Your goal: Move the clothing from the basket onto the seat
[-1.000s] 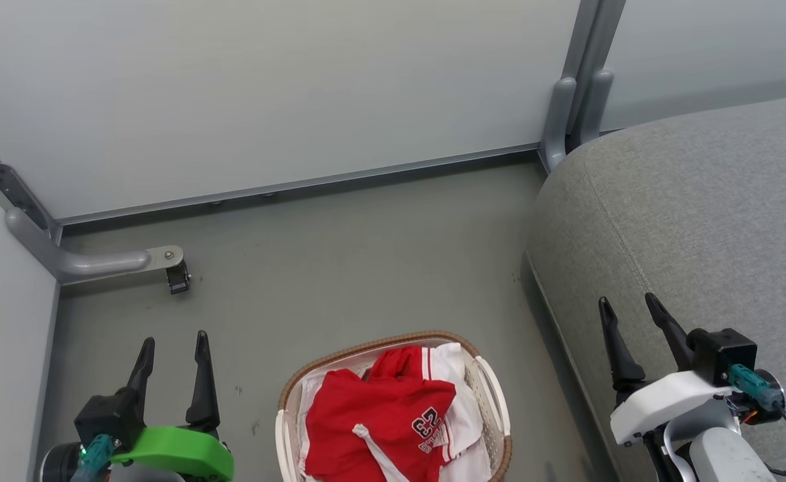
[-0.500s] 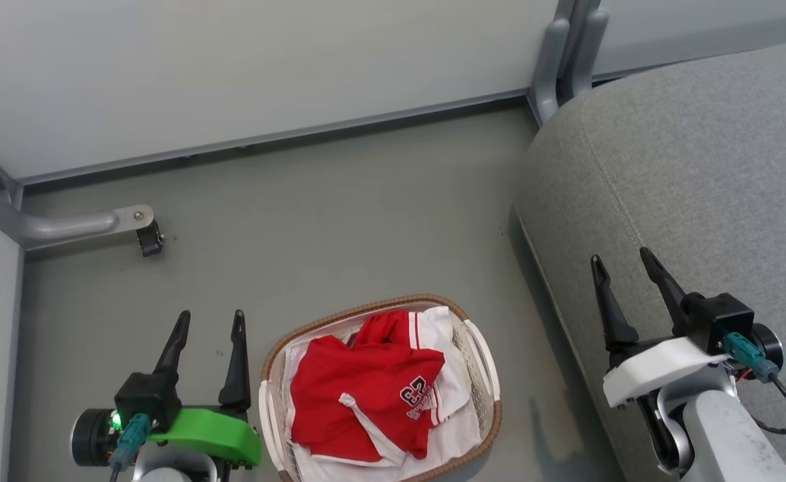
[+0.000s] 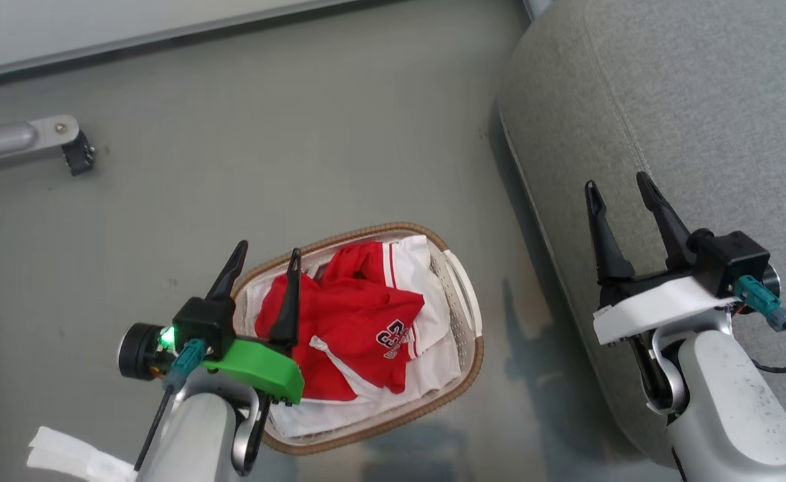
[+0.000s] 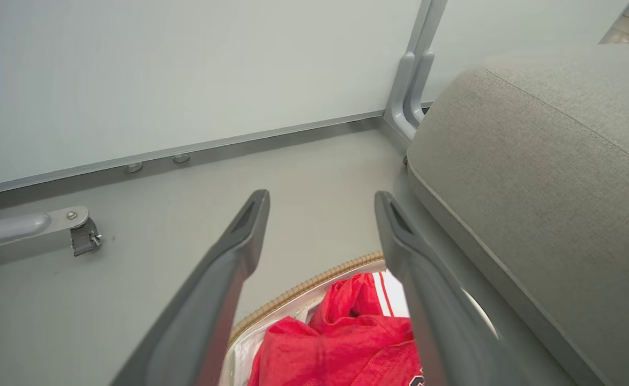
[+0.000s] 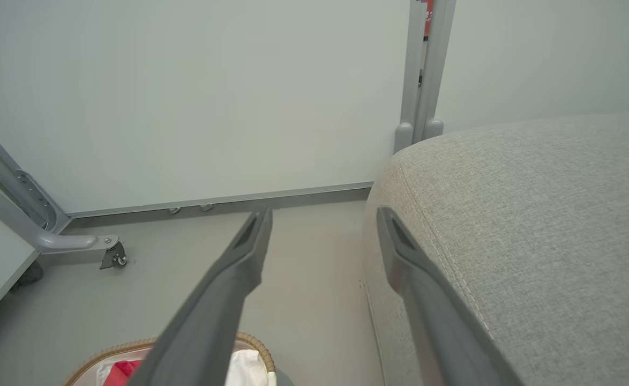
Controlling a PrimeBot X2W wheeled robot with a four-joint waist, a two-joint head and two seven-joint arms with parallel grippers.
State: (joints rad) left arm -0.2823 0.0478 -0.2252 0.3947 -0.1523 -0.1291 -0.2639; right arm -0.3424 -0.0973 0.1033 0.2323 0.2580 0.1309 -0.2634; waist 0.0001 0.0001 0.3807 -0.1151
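Observation:
Red clothing (image 3: 353,321) with white trim and a dark "23" lies bunched in the white oval basket (image 3: 463,301) with its brown woven rim, standing on the floor. My left gripper (image 3: 267,250) hangs open above the basket's left rim, holding nothing; its wrist view looks down on the red clothing (image 4: 346,343) and the basket rim (image 4: 304,284). The grey seat (image 3: 687,94) fills the right side. My right gripper (image 3: 617,184) is open and empty over the seat's front edge. The seat (image 5: 534,214) also shows in the right wrist view.
A pale partition wall (image 4: 186,69) runs along the back, with a grey foot and caster (image 3: 75,150) at the left and a post (image 5: 419,75) beside the seat. A white label strip (image 3: 65,452) lies at the lower left. Grey floor (image 3: 299,134) surrounds the basket.
The head camera has tilted down, so the whole picture shifted up. My left gripper has moved right, from beside the basket to over its left rim. The right gripper has moved a little.

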